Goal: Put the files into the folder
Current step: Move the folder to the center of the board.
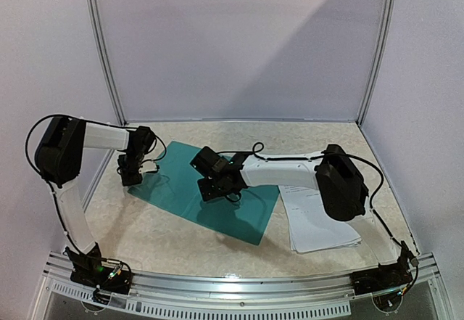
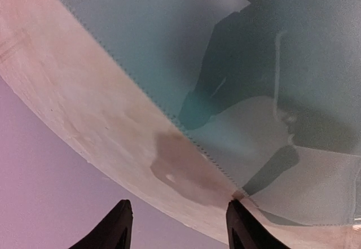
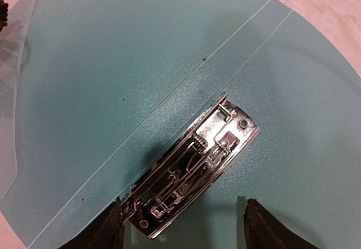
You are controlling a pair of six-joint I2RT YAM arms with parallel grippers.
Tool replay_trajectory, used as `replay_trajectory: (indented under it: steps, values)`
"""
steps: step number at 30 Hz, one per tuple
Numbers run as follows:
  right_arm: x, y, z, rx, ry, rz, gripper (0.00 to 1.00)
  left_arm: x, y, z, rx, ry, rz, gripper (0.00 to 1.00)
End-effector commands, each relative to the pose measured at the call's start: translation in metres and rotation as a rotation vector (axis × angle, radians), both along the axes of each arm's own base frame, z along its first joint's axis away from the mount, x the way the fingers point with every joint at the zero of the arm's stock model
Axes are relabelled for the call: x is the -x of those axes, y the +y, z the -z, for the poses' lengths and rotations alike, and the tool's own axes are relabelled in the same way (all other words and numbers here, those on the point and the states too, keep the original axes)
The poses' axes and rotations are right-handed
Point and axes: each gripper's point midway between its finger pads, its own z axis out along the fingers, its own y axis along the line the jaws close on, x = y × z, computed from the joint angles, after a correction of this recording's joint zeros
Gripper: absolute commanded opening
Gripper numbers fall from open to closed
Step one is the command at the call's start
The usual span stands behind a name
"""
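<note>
Folder (image 1: 185,182) lies open and flat on the counter (image 1: 152,236), likely so its clip (image 3: 194,173) can take sheets. The right claw (image 3: 180,226), jaws apart and empty, hovers just above that clip. The left claw (image 2: 177,226), also apart, has the folder's edge just ahead, perhaps to steady it. Files (image 1: 322,229) lie well right of the right claw.

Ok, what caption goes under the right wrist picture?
Open fingers poised above the silver clip inside the open teal folder.

Robotics lab booth, plain white panels (image 1: 239,37), metal rail (image 1: 239,285), marbled tabletop (image 1: 159,240)
</note>
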Motion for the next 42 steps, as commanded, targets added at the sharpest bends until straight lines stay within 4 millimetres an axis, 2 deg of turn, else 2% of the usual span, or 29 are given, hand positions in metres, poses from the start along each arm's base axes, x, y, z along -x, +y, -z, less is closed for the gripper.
replay_trajectory:
  steps: [1, 8, 12, 15, 22, 23, 27, 29, 30, 31, 32, 34, 36, 37, 38, 41, 42]
  values:
    - [0.019, -0.017, -0.001, 0.054, 0.047, -0.016, 0.73, 0.090, -0.020, 0.038, 0.094, 0.325, 0.054, 0.58]
    - [0.026, -0.025, 0.012, 0.101, 0.077, -0.040, 0.73, 0.143, -0.036, 0.029, 0.163, 0.400, 0.058, 0.58]
    - [0.031, -0.022, 0.017, 0.091, 0.088, -0.077, 0.73, 0.162, -0.041, 0.025, 0.206, 0.405, 0.035, 0.58]
    - [0.030, -0.021, 0.012, 0.078, 0.085, -0.076, 0.72, 0.170, -0.049, 0.016, 0.266, 0.408, 0.015, 0.58]
    - [0.032, -0.008, 0.001, 0.008, 0.092, -0.105, 0.71, 0.166, -0.061, -0.018, 0.364, 0.329, 0.003, 0.60]
    - [0.033, -0.006, -0.002, -0.002, 0.094, -0.109, 0.71, 0.165, -0.062, -0.025, 0.377, 0.314, -0.003, 0.60]
    - [0.037, -0.001, -0.036, -0.065, 0.062, -0.138, 0.71, 0.157, -0.066, -0.059, 0.448, 0.218, -0.038, 0.61]
    - [0.040, -0.003, -0.070, -0.123, 0.028, -0.156, 0.71, 0.158, -0.069, -0.077, 0.489, 0.176, -0.063, 0.61]
    - [0.042, -0.005, -0.080, -0.140, 0.017, -0.162, 0.72, 0.159, -0.070, -0.085, 0.511, 0.152, -0.076, 0.62]
    - [0.044, -0.012, -0.102, -0.174, -0.004, -0.162, 0.72, 0.162, -0.070, -0.094, 0.531, 0.126, -0.087, 0.63]
    - [0.047, -0.019, -0.109, -0.179, -0.010, -0.157, 0.73, 0.165, -0.070, -0.102, 0.552, 0.097, -0.097, 0.66]
    - [0.055, -0.044, -0.136, -0.195, -0.040, -0.130, 0.75, 0.173, -0.068, -0.115, 0.582, 0.047, -0.111, 0.72]
    - [0.060, -0.079, -0.139, -0.135, -0.052, -0.076, 0.79, 0.181, -0.063, -0.125, 0.594, -0.007, -0.123, 0.83]
    - [0.061, -0.103, -0.132, -0.065, -0.061, -0.034, 0.82, 0.183, -0.060, -0.129, 0.594, -0.045, -0.128, 0.92]
    - [0.062, -0.125, -0.136, -0.029, -0.065, 0.003, 0.84, 0.184, -0.055, -0.132, 0.590, -0.085, -0.133, 0.98]
    - [0.072, -0.183, -0.124, 0.086, -0.002, 0.090, 0.87, 0.186, -0.046, -0.139, 0.586, -0.190, -0.146, 1.00]
    - [0.074, -0.196, -0.119, 0.116, 0.016, 0.107, 0.87, 0.187, -0.044, -0.142, 0.587, -0.212, -0.145, 1.00]
